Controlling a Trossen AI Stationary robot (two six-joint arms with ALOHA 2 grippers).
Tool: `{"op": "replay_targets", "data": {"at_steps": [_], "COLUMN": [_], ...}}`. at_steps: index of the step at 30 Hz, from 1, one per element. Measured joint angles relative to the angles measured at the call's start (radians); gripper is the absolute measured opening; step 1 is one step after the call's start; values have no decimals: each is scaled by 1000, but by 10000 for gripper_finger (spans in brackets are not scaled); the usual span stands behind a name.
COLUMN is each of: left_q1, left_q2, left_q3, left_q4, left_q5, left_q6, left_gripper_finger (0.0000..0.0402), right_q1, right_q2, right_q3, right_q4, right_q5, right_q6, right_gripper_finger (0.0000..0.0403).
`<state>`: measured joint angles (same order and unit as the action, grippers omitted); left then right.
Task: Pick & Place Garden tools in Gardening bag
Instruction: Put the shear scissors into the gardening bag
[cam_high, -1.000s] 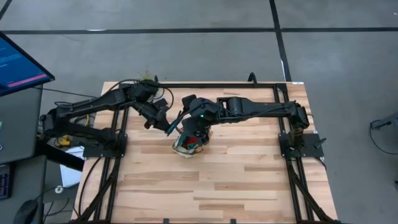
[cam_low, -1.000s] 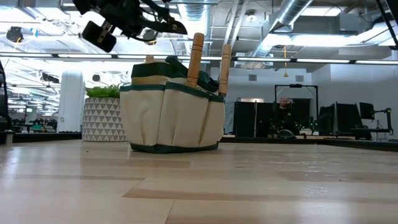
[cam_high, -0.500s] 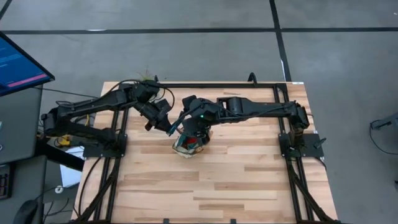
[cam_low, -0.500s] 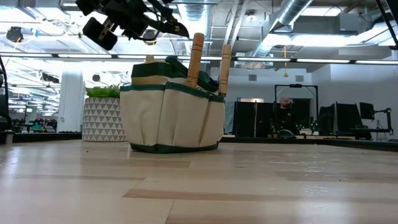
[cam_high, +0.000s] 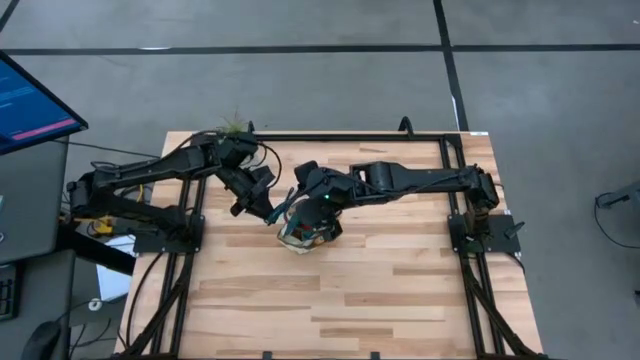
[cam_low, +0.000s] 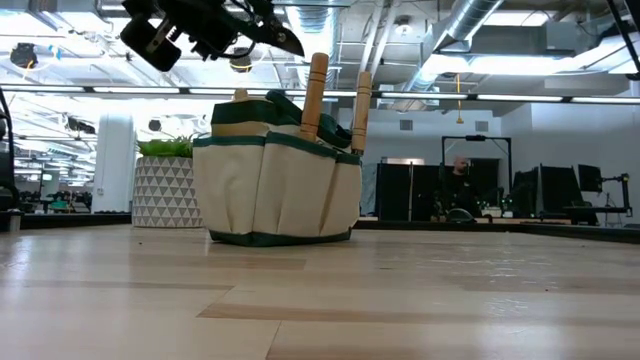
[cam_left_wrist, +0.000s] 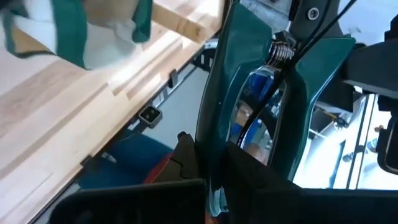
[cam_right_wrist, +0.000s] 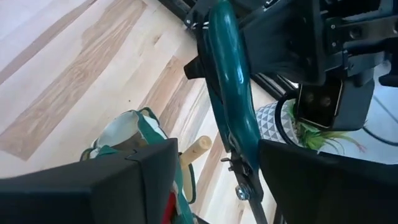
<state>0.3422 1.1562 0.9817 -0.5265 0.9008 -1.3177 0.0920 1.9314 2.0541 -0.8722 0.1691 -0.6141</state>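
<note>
High view: the left end effector (cam_high: 262, 207) is pinched on the teal-handled pruning shears (cam_high: 281, 203), held in the air just beside the gardening bag (cam_high: 305, 233) at mid-bench (cam_high: 400, 290); the right end effector (cam_high: 318, 215) hangs over the bag, fingers spread — two wooden trowel handles (cam_low: 315, 92) stand in it; a potted plant (cam_low: 166, 185) sits behind.

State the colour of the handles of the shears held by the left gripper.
Teal green. The pruning shears handles show best in the left wrist view, gripped by the left gripper.
</note>
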Motion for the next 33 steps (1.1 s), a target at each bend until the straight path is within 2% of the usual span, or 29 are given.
{"op": "replay_targets", "data": {"at_steps": [9,16,25,33], "left_q1": [-34,-34,-63,-70], "left_q2": [23,22,23,27], "left_q3": [0,0,0,0], "left_q4": [-12,-8,-5,-1], "left_q5": [14,109,123,120], "left_q6": [3,-11,-50,-56], "left_gripper_finger": [3,3,3,3], "right_q1": [7,34,74,87], "right_q2": [5,7,59,34], "right_q3": [-1,-1,0,0], "right_q4": [-15,-26,0,-13], "right_q5": [12,8,65,76], "right_q6": [-3,-5,-10,3], "right_gripper_finger": [248,249,250,250]}}
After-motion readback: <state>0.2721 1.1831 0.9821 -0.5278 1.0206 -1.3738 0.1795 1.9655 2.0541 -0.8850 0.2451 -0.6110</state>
